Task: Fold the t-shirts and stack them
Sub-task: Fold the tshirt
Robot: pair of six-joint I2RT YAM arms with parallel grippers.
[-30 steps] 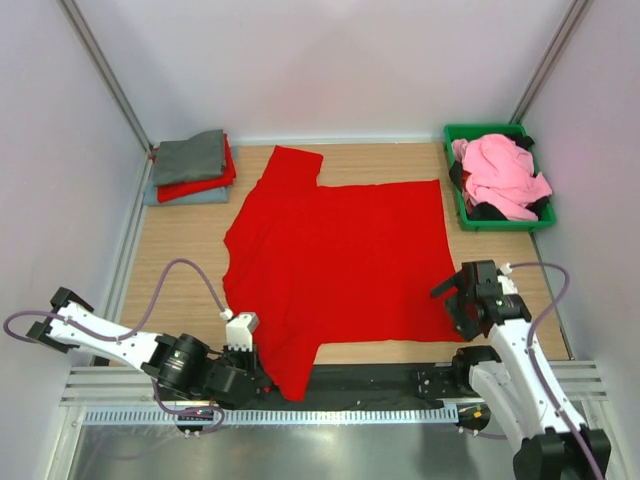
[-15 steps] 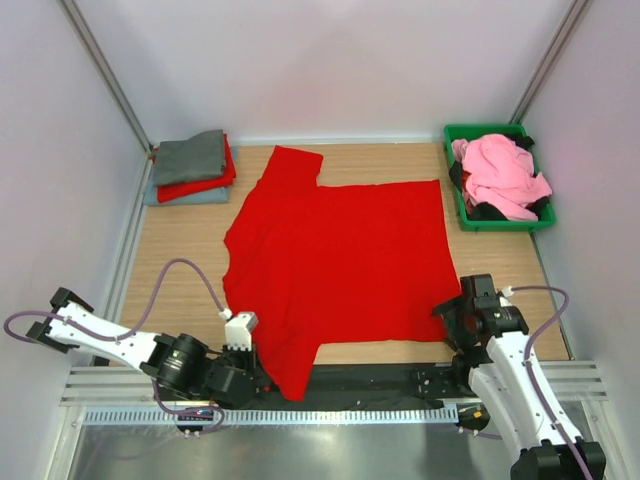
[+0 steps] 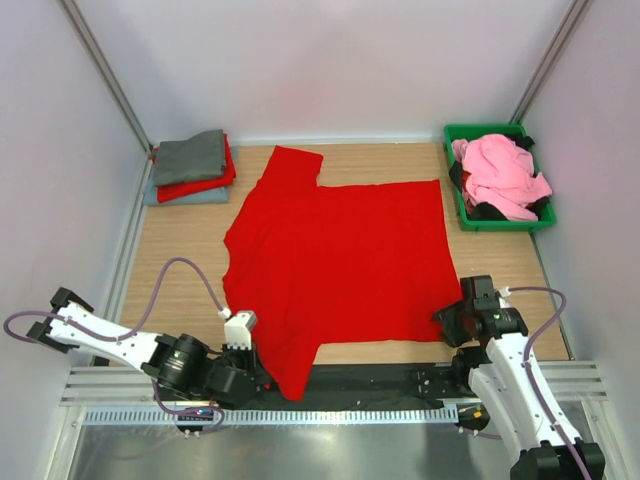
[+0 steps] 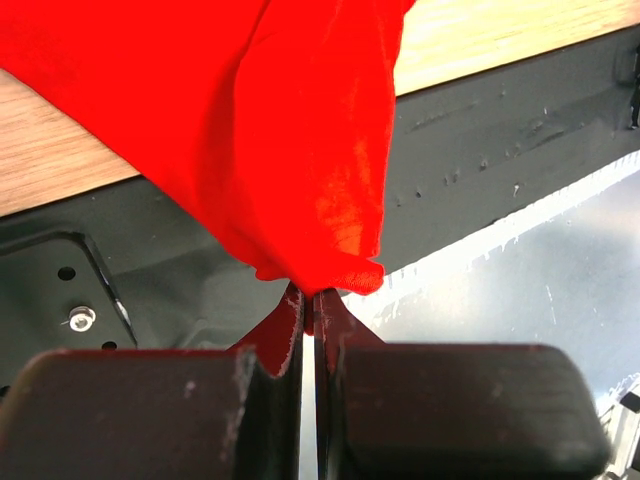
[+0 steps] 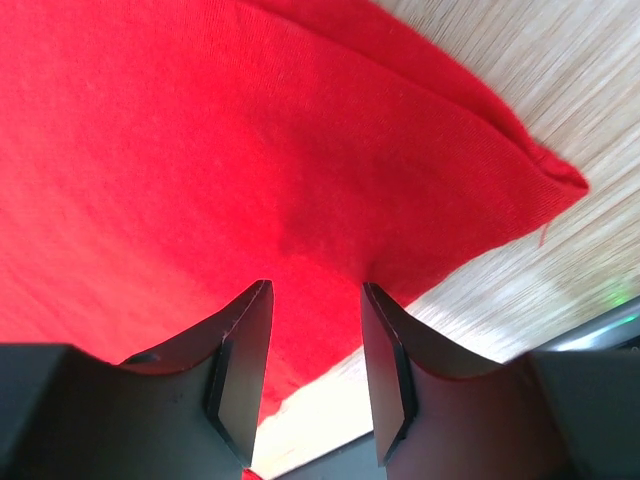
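**Near edge.** The left gripper [image 4: 308, 295] sat low over the black base rail [image 4: 480, 130]. Its jaws were pressed together on a small tuck of the large red t-shirt [image 3: 340, 260], and that part of the cloth hung off the edge of the bench [image 3: 190, 290] in a loose fold.

The right gripper [image 5: 316, 288] stood at the shirt's near right hem corner with its jaws spread. No cloth was gathered between them. Whether the tips touched the fabric could not be told.

**Middle.** The shirt lay spread flat across the bench, one sleeve pointing to the far side.

**Likely faults from this position:**
- The left pinch held only the extreme tip of the cloth. A sharp pull could strip it free.
- The right jaws stood just inside the hem corner. Closing without pressing down could catch a thin edge or nothing at all.
- If only one side held, lifting would skew the fold and drag the shirt sideways.
- The overhanging fold could snag on the rail as it was raised.

**Far side.** The finished stack lay at the far left corner, well apart from the spread shirt. It had a grey shirt [image 3: 190, 155] on top, a folded red shirt [image 3: 195, 185] beneath it and a light blue-grey shirt [image 3: 170, 196] at the bottom. At the far right, the green bin [image 3: 500, 226] held a crumpled pink t-shirt [image 3: 500, 175] over a dark one [image 3: 485, 210]. A skewed fold carried too far could disturb either.
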